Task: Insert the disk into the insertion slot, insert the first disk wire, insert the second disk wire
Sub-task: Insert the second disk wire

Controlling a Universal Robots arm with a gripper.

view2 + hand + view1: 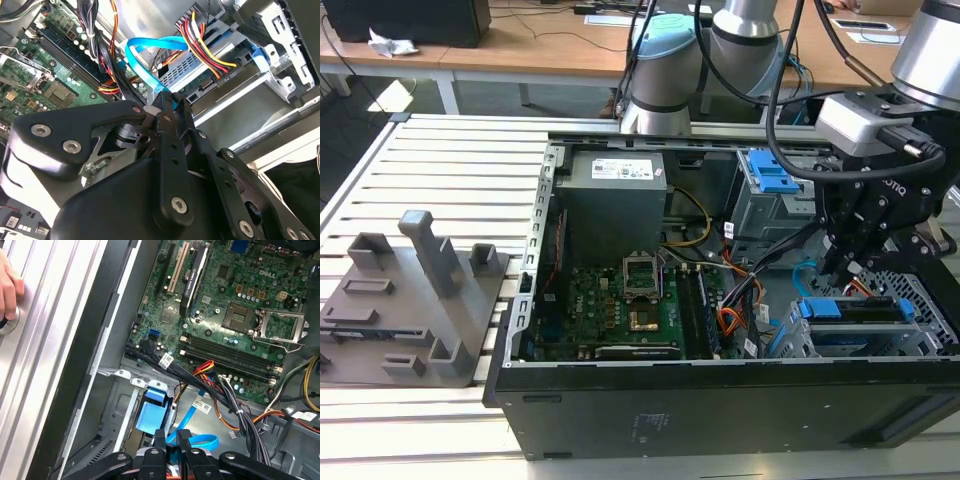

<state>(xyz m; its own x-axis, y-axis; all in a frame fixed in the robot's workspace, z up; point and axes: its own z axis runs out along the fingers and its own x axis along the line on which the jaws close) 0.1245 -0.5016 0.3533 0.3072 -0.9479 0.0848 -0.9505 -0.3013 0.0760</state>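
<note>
Pinching the blue wire (pixel 142 67), the pincer (pixel 167 105) sits nearly closed.

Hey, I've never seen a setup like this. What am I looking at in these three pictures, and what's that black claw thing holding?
This is a robot arm working inside an open computer case that lies on a slatted table. The exterior view watches from off the arm; both wrist views come from cameras riding on the arm, looking past its gripper. The black gripper is shut on the end of a blue wire, near the disk, which sits in its blue frame in the low grey cage. A grey holder stands on the table beside the case, and a person's hand lies on the table.
</note>
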